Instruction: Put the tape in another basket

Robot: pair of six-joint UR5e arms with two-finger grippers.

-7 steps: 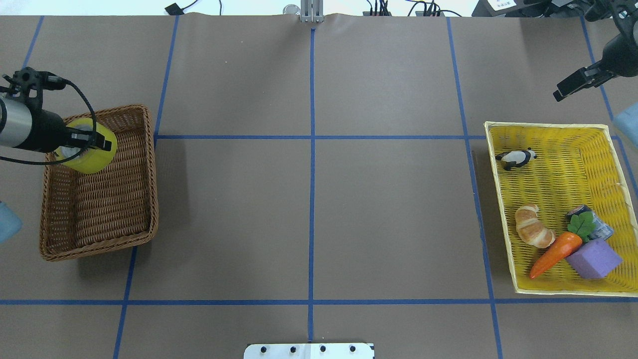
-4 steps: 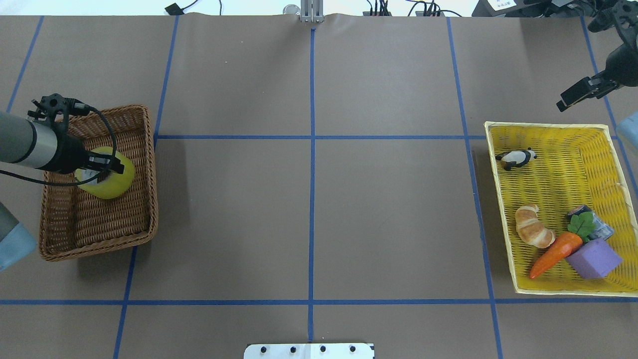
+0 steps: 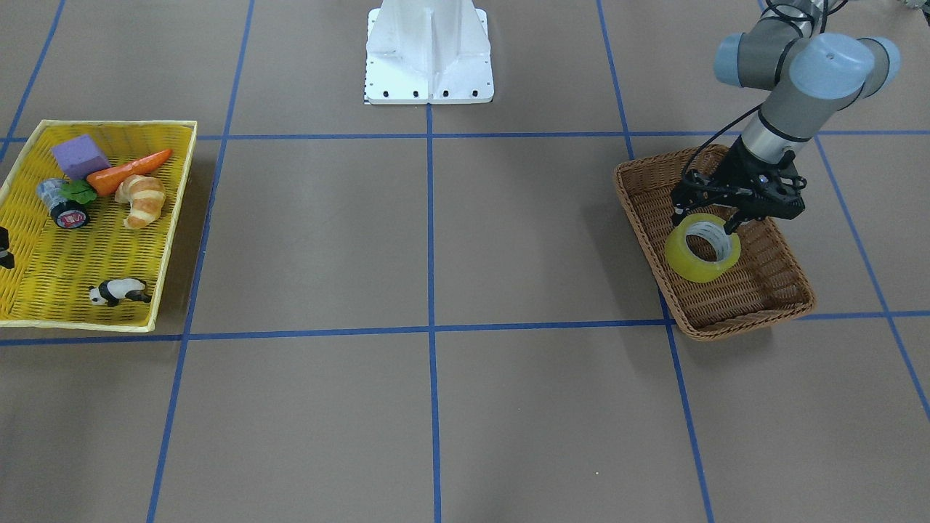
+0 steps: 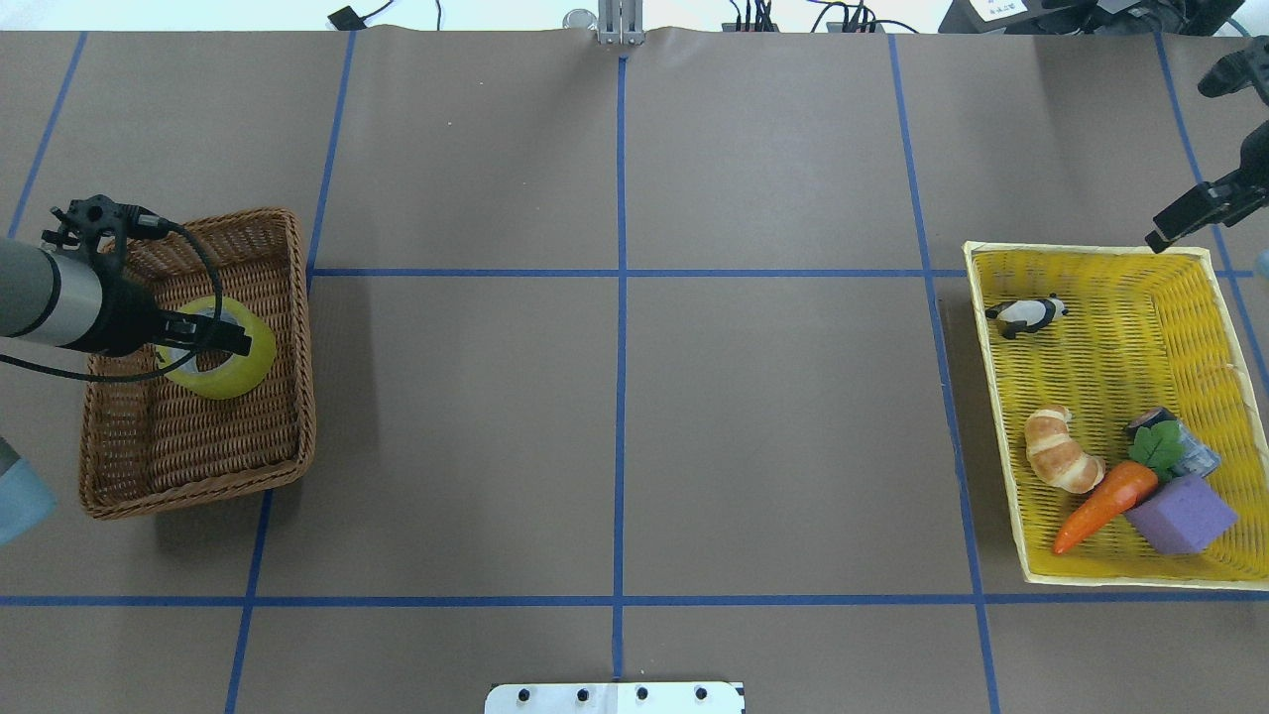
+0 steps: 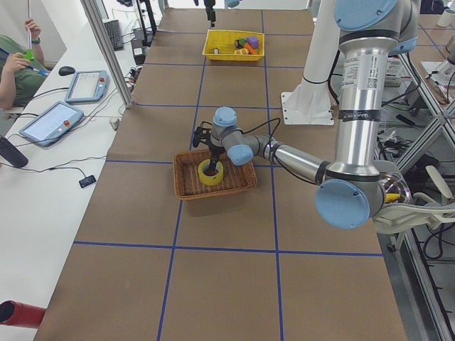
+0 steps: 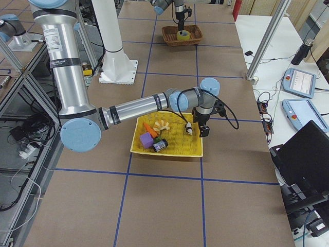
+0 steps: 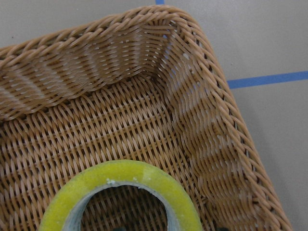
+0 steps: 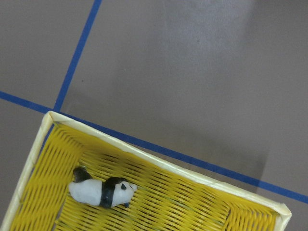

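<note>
The yellow-green tape (image 4: 238,365) lies tilted inside the brown wicker basket (image 4: 306,397), in its far half. It also shows in the front view (image 3: 696,267) and at the bottom of the left wrist view (image 7: 125,171). My left gripper (image 4: 223,339) is low over the tape with its jaws spread astride the roll's rim, one finger in the hole; in the front view (image 3: 705,221) the fingers stand apart. My right gripper (image 4: 1162,234) hangs open and empty above the far right corner of the yellow tray (image 4: 1091,250).
The yellow tray holds a toy panda (image 4: 1029,315), a croissant (image 4: 1061,451), a carrot (image 4: 1100,501), a purple block (image 4: 1180,516) and a small dark roll (image 3: 64,207). Blue tape lines grid the brown table. The robot's white base (image 3: 429,51) stands at mid-table.
My left gripper came down into the basket with the tape; the roll now rests lower and flatter, and the jaws look spread. My right gripper drifted right, toward the tray's far corner.
</note>
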